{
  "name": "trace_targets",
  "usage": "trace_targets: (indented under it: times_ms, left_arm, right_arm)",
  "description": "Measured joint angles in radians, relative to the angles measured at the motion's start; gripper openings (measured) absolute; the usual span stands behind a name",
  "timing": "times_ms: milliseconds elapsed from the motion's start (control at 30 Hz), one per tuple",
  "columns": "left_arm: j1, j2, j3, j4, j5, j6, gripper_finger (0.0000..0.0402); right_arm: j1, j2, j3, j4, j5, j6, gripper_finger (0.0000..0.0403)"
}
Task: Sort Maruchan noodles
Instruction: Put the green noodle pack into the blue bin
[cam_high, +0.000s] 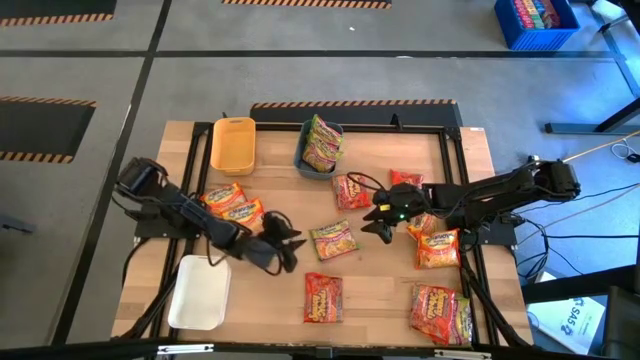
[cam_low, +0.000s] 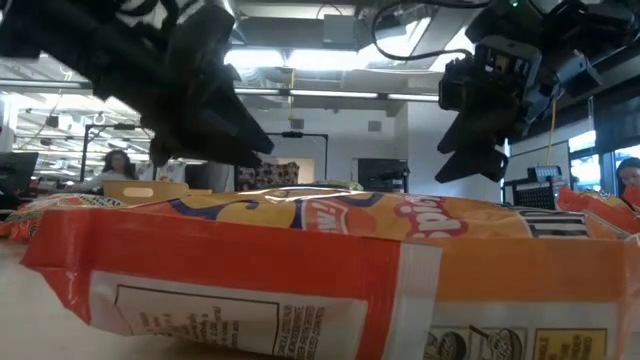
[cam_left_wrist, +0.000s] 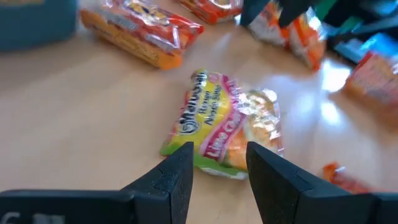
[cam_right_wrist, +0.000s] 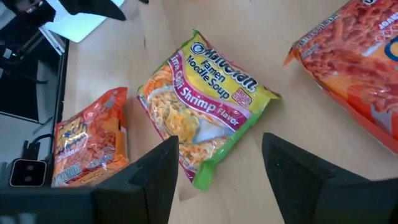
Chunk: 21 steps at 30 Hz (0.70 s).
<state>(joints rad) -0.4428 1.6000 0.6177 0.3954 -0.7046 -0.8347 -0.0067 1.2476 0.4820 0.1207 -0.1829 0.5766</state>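
1. Noodles: Maruchan packets lie scattered flat on the counter, a pale wood top with a black frame.
2. Green-edged packet lies at the counter's centre, between the two grippers. Its label reads Lime Chili Shrimp in the right wrist view.
3. Left gripper hovers just beside that packet, fingers narrowly apart and empty.
4. Right gripper hovers near the packet's other side, fingers partly open and empty.
5. Red packet lies near the front edge. In the low view it fills the foreground.
6. Two orange packets lie beside the left arm. Further packets lie under and near the right arm, with a stack at the front right corner.
7. Room: grey floor with striped hazard tape surrounds the counter. A blue crate stands on the floor, well apart. The low view shows ceiling lights and a seated person far behind.
8. Yellow tray at the back holds nothing visible.
9. Blue-grey tray beside it holds several packets.
10. White tray at the front left holds nothing visible.
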Motion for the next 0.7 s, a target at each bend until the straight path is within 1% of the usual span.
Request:
trace_targets:
  times_ms: [67, 133, 300, 400, 533, 700]
  left_arm:
    - [0.007, 0.002, -0.037, 0.086, 0.012, -0.045, 0.0141]
    - [0.012, 0.025, -0.038, 0.15, 0.022, -0.063, 0.0141]
    - [0.016, 0.082, -0.007, 0.193, 0.029, -0.034, 0.0141]
    - [0.031, 0.117, 0.026, 0.194, 0.067, -0.021, 0.0141]
    - [0.051, 0.163, 0.072, 0.195, 0.141, -0.008, 0.0141]
    - [0.057, 0.197, 0.096, 0.182, 0.18, 0.005, 0.0141]
  right_arm:
    - [0.0, 0.0, 0.0, 0.003, 0.0, 0.0, 0.0214]
    - [0.0, 0.0, 0.0, 0.004, 0.0, 0.003, 0.0214]
    - [0.0, 0.0, 0.003, 0.007, 0.025, 0.052, 0.0214]
    - [0.0, 0.003, 0.003, 0.004, -0.002, 0.064, 0.0221]
    - [0.0, 0.043, 0.002, 0.01, -0.043, 0.105, 0.0263]
    - [0.0, 0.115, 0.003, 0.013, -0.083, 0.15, 0.032]
